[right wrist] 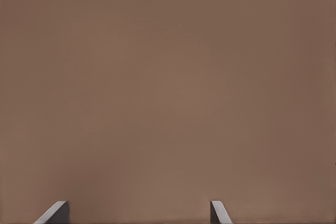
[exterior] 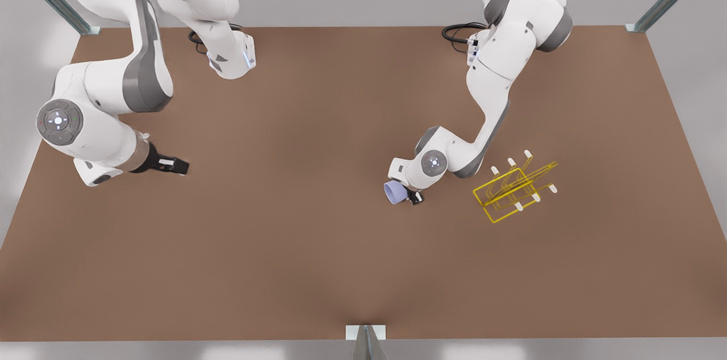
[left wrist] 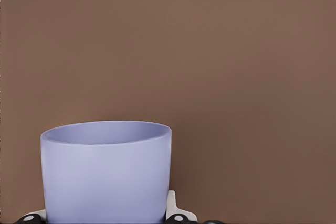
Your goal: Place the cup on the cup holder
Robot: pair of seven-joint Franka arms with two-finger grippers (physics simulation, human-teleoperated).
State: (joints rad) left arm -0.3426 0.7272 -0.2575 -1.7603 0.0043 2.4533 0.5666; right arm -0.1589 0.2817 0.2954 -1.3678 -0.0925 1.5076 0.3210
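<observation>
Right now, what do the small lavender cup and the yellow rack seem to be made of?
The small lavender-blue tapered cup, held in the left claw, looks like smooth plastic or glazed ceramic: plain, soft sheen. The yellow thin-wire rack looks like coated metal wire, with white tips, perhaps rubber.

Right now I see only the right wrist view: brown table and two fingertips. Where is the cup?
Observer: The cup is gripped by the left pincer, a little to the front view's right of centre.
Operator: And the holder?
Observer: The holder stands on the table farther to the front view's right, apart from the cup.
Operator: Where is my pincer?
Observer: The right pincer waits open at the front view's left, far from both.
</observation>
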